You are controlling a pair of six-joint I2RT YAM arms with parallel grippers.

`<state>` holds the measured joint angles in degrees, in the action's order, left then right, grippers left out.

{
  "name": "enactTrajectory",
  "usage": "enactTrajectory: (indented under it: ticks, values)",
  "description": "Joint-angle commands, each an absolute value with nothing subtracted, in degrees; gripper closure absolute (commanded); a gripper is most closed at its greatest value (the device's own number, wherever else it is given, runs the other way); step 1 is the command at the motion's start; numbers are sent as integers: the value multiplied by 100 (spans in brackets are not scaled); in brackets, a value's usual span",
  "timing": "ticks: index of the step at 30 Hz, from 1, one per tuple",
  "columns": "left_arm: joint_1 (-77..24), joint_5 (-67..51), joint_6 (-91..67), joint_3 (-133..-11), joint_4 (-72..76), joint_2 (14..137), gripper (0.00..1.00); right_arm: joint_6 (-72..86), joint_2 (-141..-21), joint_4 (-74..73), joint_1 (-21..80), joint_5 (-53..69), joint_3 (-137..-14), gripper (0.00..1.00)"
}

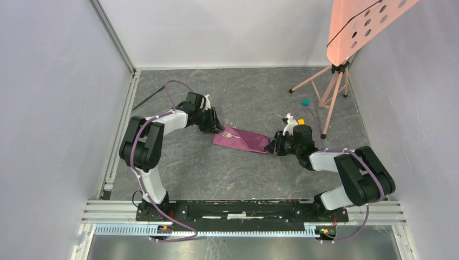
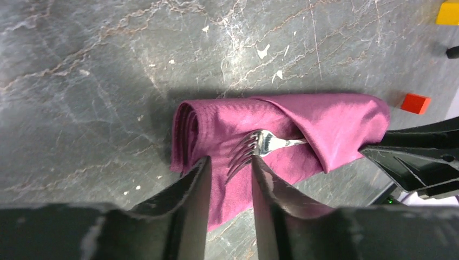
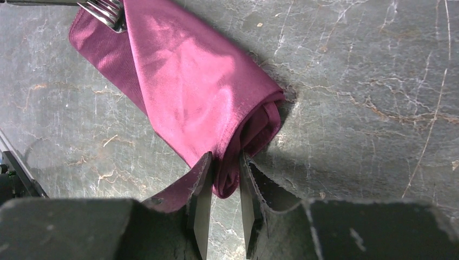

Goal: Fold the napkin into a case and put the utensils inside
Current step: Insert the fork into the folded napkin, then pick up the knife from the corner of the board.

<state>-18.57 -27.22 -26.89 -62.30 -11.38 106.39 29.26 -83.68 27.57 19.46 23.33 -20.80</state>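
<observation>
Tines of silver metal fork [image 2: 270, 143] stick out of plum-purple folded cloth case [image 2: 335, 116] toward left gripper [image 2: 229, 162] at lower centre, jaws slightly parted, empty; right gripper [image 3: 224, 160] pinches case's opposite end.

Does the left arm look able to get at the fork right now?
Probably yes: the fork pokes tines-first out of the napkin fold, right at the open left gripper; only its handle is under cloth.

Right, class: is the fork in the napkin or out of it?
Partly in. The fork has its handle hidden under the folded flap of the napkin; only the tines and neck stick out.
</observation>
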Motion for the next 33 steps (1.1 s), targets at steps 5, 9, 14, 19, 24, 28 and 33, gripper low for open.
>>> enactTrajectory:
  ticks: [5,9,14,19,24,28,33]
  values:
    - [-1890,-1121,-2144,-6677,-2277,9247,45,2784,-8148,2955,1993,2387,-2088,71]
    - [-1674,-70,-2138,-6759,-2566,8706,37,2755,-8106,2932,1995,2366,-2078,70]
    - [-858,957,-2561,-6742,-2217,8566,0,2706,-8060,2901,1991,2363,-2045,69]
    - [-86,1393,-2852,-7103,-1171,9211,0,2683,-8025,2933,1995,2390,-1989,63]
    - [592,1020,-3010,-8131,-501,10590,0,2722,-8068,3038,2000,2519,-1949,61]
    - [806,685,-2568,-9225,-326,11660,1,2735,-8087,3094,1990,2604,-1935,61]
    - [1247,191,-2888,-10718,-898,12937,0,2729,-8016,3120,1991,2638,-1905,61]
